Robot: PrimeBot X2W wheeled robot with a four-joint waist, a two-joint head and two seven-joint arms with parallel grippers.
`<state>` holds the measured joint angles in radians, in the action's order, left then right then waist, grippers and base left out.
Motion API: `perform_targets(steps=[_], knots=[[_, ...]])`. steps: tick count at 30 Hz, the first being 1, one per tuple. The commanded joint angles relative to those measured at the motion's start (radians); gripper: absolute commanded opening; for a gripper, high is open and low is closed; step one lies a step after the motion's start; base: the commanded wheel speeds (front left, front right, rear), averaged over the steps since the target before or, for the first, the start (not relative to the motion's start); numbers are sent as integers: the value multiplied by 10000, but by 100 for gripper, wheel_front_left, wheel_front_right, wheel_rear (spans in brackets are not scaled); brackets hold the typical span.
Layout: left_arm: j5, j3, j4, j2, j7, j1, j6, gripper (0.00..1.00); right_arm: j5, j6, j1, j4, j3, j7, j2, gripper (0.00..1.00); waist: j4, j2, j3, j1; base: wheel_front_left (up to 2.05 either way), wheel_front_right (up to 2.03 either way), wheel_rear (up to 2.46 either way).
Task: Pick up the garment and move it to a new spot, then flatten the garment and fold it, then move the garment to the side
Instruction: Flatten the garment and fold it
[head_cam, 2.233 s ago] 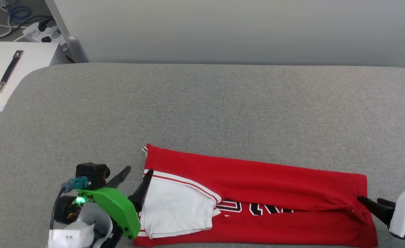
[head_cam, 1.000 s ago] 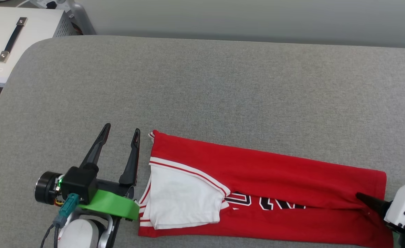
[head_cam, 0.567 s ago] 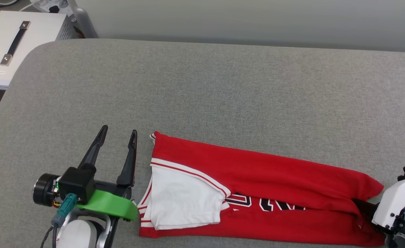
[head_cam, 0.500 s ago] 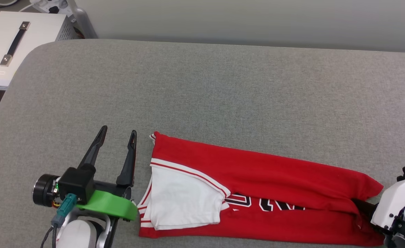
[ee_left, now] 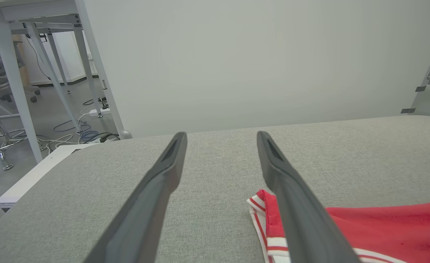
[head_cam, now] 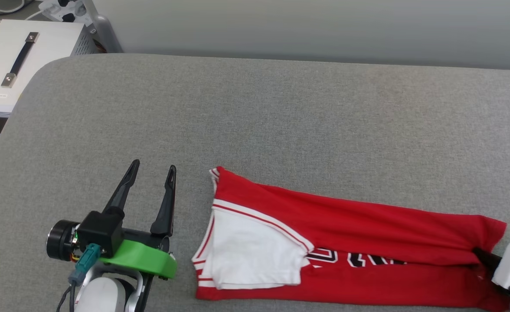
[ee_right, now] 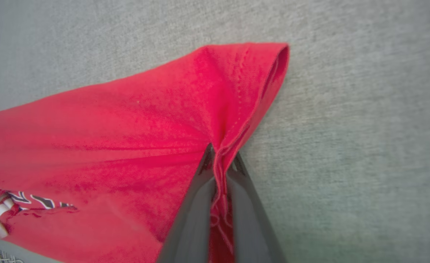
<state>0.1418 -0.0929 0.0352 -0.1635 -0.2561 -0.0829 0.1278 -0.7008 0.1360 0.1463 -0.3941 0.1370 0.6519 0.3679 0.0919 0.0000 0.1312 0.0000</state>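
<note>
Looks mid-fold: red thin-fabric jersey (head_cam: pixel 367 221) with white sleeves is lying long-folded at the near edge of the grey fabric tabletop (head_cam: pixel 281 121), right tool (ee_right: pixel 222 155) is clamping its hem end, left tool (head_cam: pixel 153 166) is idling wide open, empty; cross-fold and side move pending.

The garment (head_cam: pixel 367 260) is lying along the near edge of the padded surface (head_cam: pixel 281 121). The left gripper (head_cam: pixel 154 165) is sitting just left of the garment, apart from it. The right gripper (head_cam: pixel 478 251) is touching the garment's right end. A box (head_cam: pixel 3 65) is standing back-left of the garment, off the surface.
</note>
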Motion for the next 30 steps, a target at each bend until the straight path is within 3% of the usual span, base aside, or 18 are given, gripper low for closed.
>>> perform_targets(steps=[1,6,12,24,30], knots=[[18,-24,39,31,-57,154,26,100,316,-53,2,-249,203,-142,362,0,7,0,-26,0,0,0,0],[126,11,112,74,-57,288,27,100,988,-53,115,-653,612,-572,701,0,-29,0,-293,0,0,0,0],[223,-47,237,184,-57,539,27,100,896,-53,-38,-357,463,-467,457,0,-90,0,-819,0,0,0,0],[489,-167,335,301,-57,1177,28,100,805,-53,-1631,1751,145,0,-404,0,-48,0,-1880,0,0,0,0],[511,-90,278,424,-57,1358,28,100,688,-53,-2081,2980,-108,533,-1218,0,136,0,-1935,0,0,0,0]])
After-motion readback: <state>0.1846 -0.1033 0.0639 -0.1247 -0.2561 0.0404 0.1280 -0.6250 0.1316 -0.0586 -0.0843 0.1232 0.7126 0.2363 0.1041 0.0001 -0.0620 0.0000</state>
